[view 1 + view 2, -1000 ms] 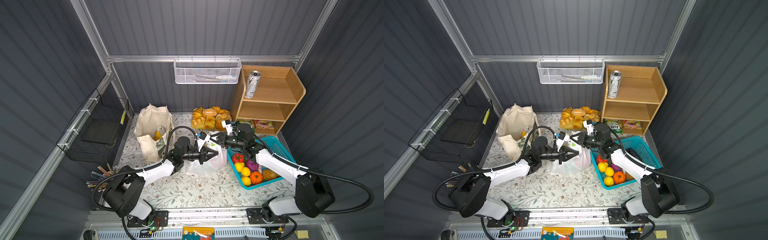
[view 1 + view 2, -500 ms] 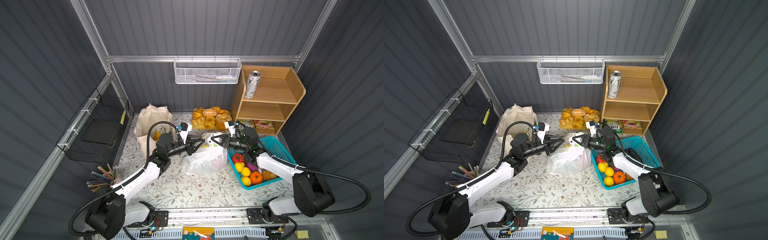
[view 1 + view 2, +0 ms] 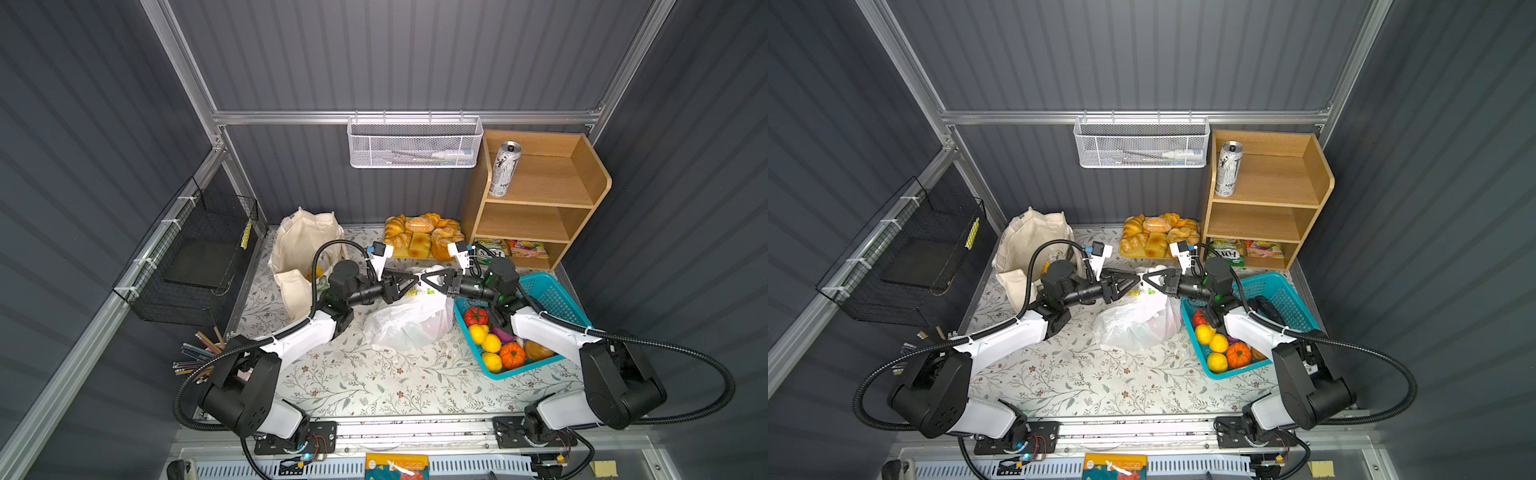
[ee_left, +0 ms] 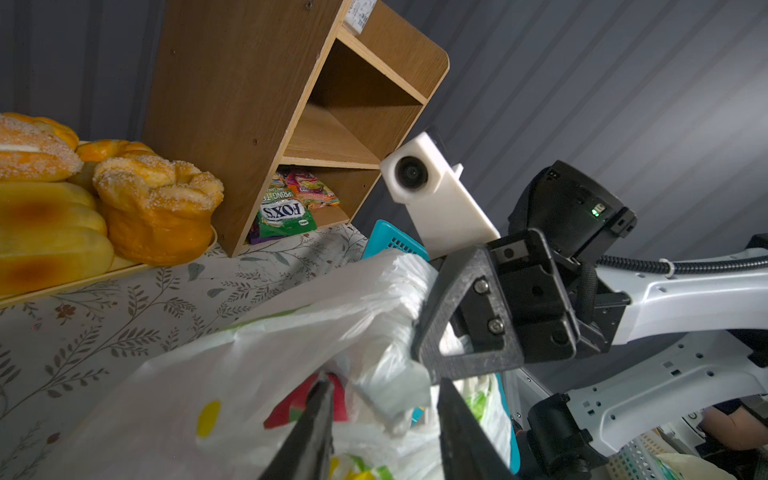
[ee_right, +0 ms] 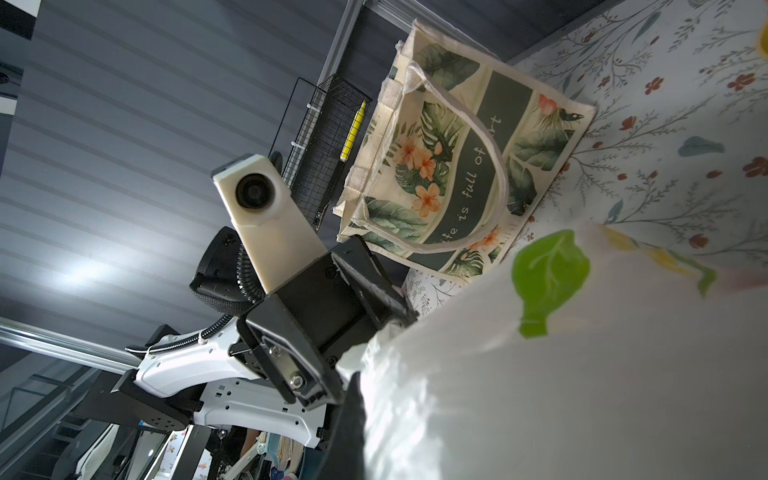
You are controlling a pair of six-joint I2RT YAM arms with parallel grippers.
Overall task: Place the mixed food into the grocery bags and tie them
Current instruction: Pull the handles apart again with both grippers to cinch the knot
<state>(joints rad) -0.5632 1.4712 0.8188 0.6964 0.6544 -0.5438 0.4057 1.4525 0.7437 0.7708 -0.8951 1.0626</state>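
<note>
White translucent plastic carrier bag [image 3: 409, 322] sits beside the turquoise mesh basket [image 3: 552, 291]. Right gripper [image 3: 427, 278] jaws clamp its handle; left gripper [image 3: 411, 283] jaws stand parted. We expect the free handle could slip away.

A: Legible text, first item?

B: Green packet [image 4: 286, 214], lowest compartment of the wooden shelf [image 4: 232, 104]. Brand "FOX'S", white letters on a dark oval, upside down in the left wrist view. The smaller line beside it is unclear.

A: Second?

B: Canvas tote [image 5: 457, 166], well apart from the shelf, beyond the bread rolls [image 3: 422, 237]. White script on a dark band: "life is full of", last word partly behind a handle.

A: Top of the shelf?

B: Drink can [image 3: 503, 168]. Dark lettering, too small to read.
</note>
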